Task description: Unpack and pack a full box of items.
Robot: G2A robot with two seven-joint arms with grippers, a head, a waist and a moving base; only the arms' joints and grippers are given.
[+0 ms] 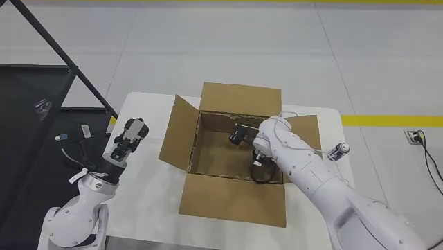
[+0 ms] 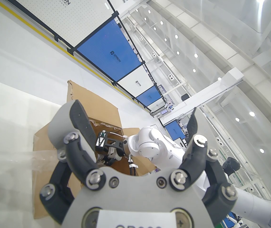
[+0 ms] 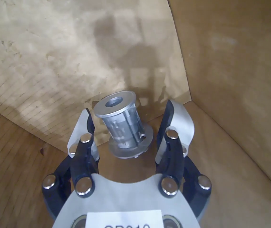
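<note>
An open cardboard box [image 1: 232, 198] stands in the middle of the white table [image 1: 149, 194], all flaps folded out. My right gripper [image 1: 239, 137] is down inside it toward the right side. It is open [image 3: 128, 110], and a silver flanged metal cylinder [image 3: 122, 125] stands tilted on the box floor [image 3: 19, 167] between the fingers, touching neither. My left gripper [image 1: 135, 129] hangs over the table left of the box, open and with nothing in it [image 2: 135, 110], facing the box [image 2: 95, 112] and the right arm [image 2: 154, 143].
A small dark can [image 1: 338, 152] lies on the table right of the box, close to the edge. Small parts [image 1: 69, 139] sit on a dark surface left of the table. A black frame post [image 1: 62, 56] slants past the table's left corner.
</note>
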